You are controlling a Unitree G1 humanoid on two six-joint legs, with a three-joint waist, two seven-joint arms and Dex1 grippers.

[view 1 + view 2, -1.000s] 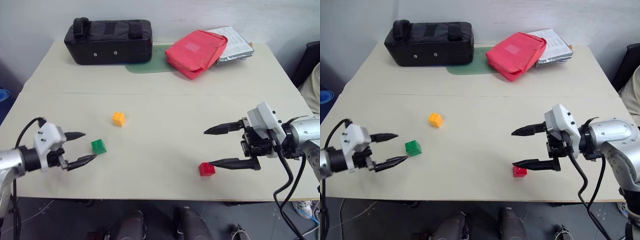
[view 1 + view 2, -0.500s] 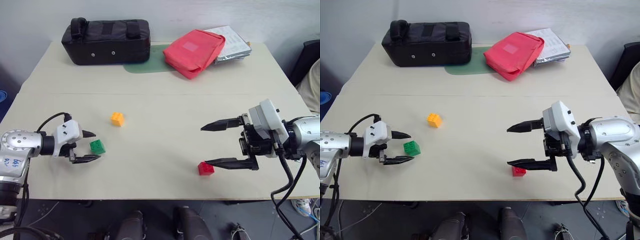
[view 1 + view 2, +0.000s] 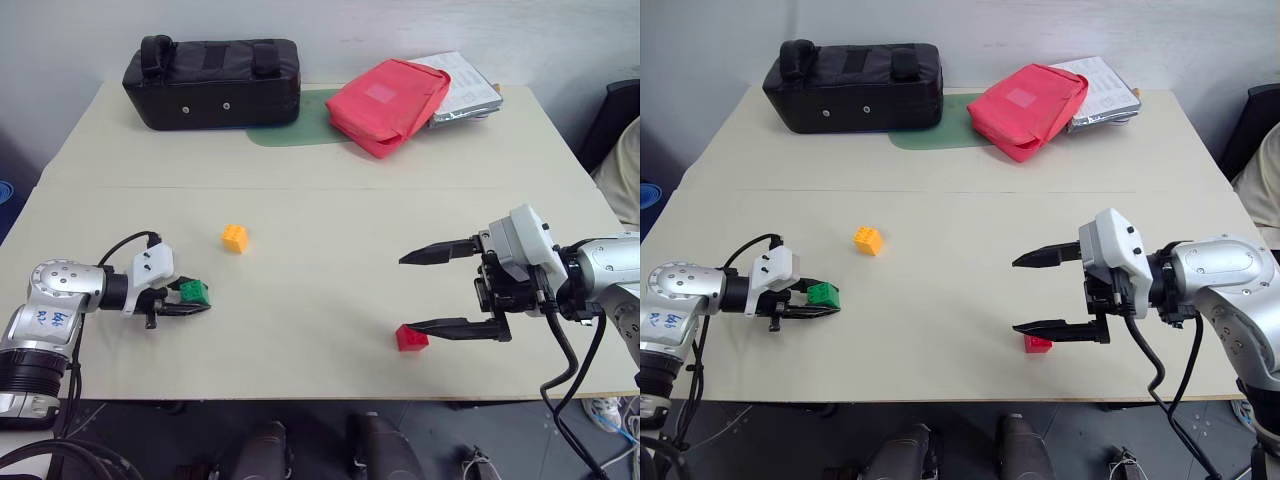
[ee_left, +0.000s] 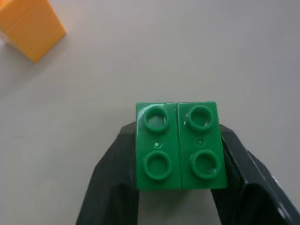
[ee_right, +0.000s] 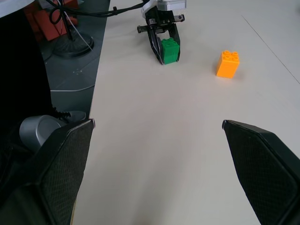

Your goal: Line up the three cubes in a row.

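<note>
The green cube (image 3: pixel 193 292) rests on the table at the left, and my left gripper (image 3: pixel 190 297) is shut on it, one black finger on each side, as the left wrist view shows around the green cube (image 4: pixel 179 146). The orange-yellow cube (image 3: pixel 235 238) stands a little farther back and to the right. The red cube (image 3: pixel 410 337) lies near the front edge, right of centre. My right gripper (image 3: pixel 420 294) hovers open just right of it, lower finger close beside the cube, pointing left.
At the back of the beige table (image 3: pixel 330 200) lie a black bag (image 3: pixel 213 80), a large red pouch (image 3: pixel 392 102) on a green mat (image 3: pixel 295 130), and a silver packet (image 3: pixel 465 90). The table's front edge runs close below the red cube.
My left gripper has moved forward and down onto the green cube and shut on it. The right gripper has kept still and stays open.
</note>
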